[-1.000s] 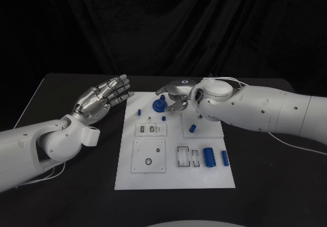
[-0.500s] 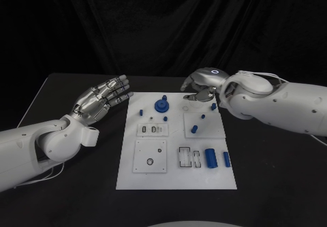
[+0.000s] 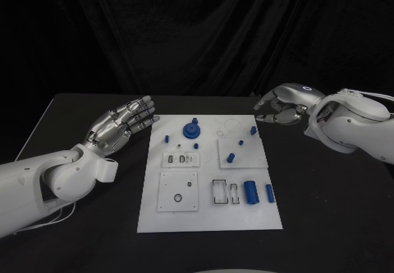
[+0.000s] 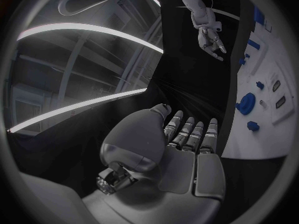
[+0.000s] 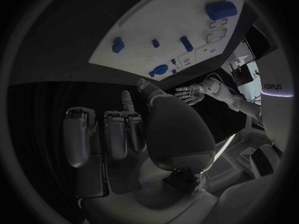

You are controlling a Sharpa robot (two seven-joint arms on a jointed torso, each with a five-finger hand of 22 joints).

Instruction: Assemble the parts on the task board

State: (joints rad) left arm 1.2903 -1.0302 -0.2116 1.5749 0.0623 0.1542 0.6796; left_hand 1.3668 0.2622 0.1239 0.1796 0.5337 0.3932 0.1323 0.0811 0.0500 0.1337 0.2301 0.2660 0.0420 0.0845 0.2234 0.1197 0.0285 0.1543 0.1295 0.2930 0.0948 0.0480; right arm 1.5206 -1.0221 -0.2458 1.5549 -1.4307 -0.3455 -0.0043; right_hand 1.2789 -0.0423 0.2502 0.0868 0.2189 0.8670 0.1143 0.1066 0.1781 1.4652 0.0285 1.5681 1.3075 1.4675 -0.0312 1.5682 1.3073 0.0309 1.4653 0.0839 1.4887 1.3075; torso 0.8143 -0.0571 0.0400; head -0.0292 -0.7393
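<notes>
Black table under white board at centre. Left hand at 10 o'clock of the board, off its edge, flat with fingers spread, holding nothing. Right hand at 1 o'clock, just past the far corner, fingers curled in, nothing visible in them. On the board: blue gear at 12 o'clock, two blue cylinders at 4 o'clock, small blue pegs near the middle.
</notes>
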